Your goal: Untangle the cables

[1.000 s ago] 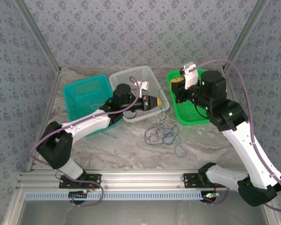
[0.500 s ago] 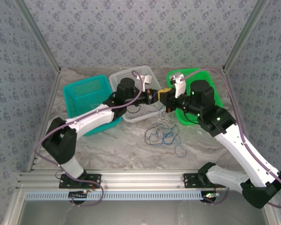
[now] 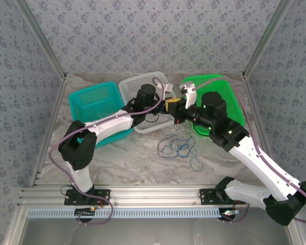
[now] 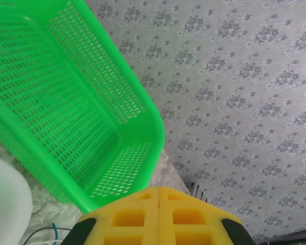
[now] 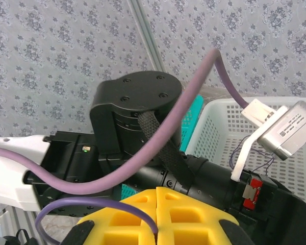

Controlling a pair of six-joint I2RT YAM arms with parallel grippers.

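Note:
A loose tangle of thin blue, dark and pale cables (image 3: 176,145) lies on the marble table in front of the baskets, and fine strands rise from it toward the two grippers. Both grippers meet above the gap between the white and green baskets. My right gripper (image 5: 156,224) is shut on a dark purple cable (image 5: 92,205) that arcs in from the left and ends between its yellow pads. My left gripper (image 4: 158,214) is shut, and I see nothing between its pads. Cable ends (image 4: 45,233) show at that view's lower left. From above, the left gripper (image 3: 172,105) sits beside the right gripper (image 3: 179,115).
Three baskets stand at the back: teal (image 3: 94,99), white (image 3: 135,84) with a few dark strands inside, and green (image 3: 222,84). A small blue loop (image 3: 195,163) lies apart at the right. The left arm's black wrist (image 5: 137,112) is close in front of the right gripper.
The right gripper swung left from over the green basket to meet the left gripper. The left arm reached further right and back. Both stayed shut.

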